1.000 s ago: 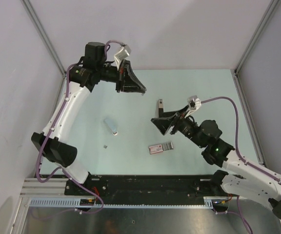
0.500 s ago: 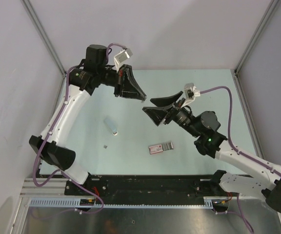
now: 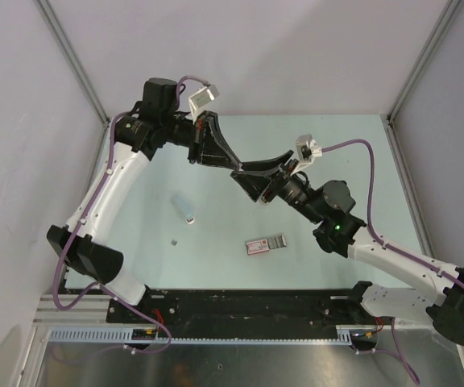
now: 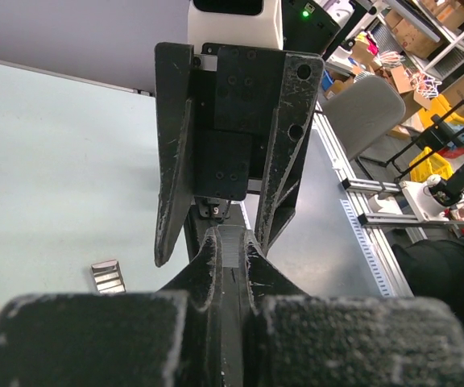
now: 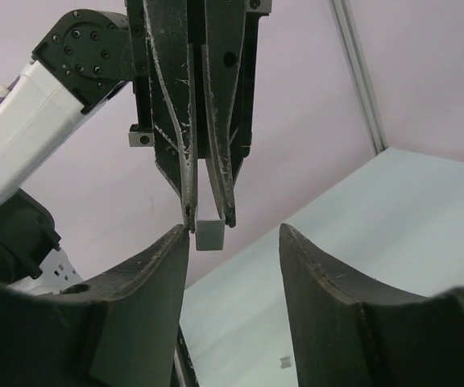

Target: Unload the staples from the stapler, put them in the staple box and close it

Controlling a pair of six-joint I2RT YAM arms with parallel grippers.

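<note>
A block of staples is up off the table [image 3: 353, 153], pinched at the tips of the left gripper [image 5: 209, 213]. That gripper reaches in from 10 o'clock in the top view. The right gripper [image 5: 232, 242] comes at it from 4 o'clock, and the two meet nose to nose near the middle of the table.

Only the block's end shows clearly. It is a small square-ended block of pale silver-grey metal, smooth and matte, poking just past the fingertips. Behind it, the slot between the fingers looks dark.

Both grippers have long black fingers that taper to the tip, with scuffed, scratched inner faces.

The left gripper is pressed together on the block of staples, one finger on each side. The right gripper is spread with nothing between its fingers. The metal end sits at its mouth, closer to the 9 o'clock finger in the right wrist view, and I cannot tell whether they touch.

On the table, a flat box with a red-and-white label [image 3: 266, 244] lies at 5 o'clock of the meeting point. A pale blue-grey oblong [image 3: 184, 207] lies at 8 o'clock.
</note>
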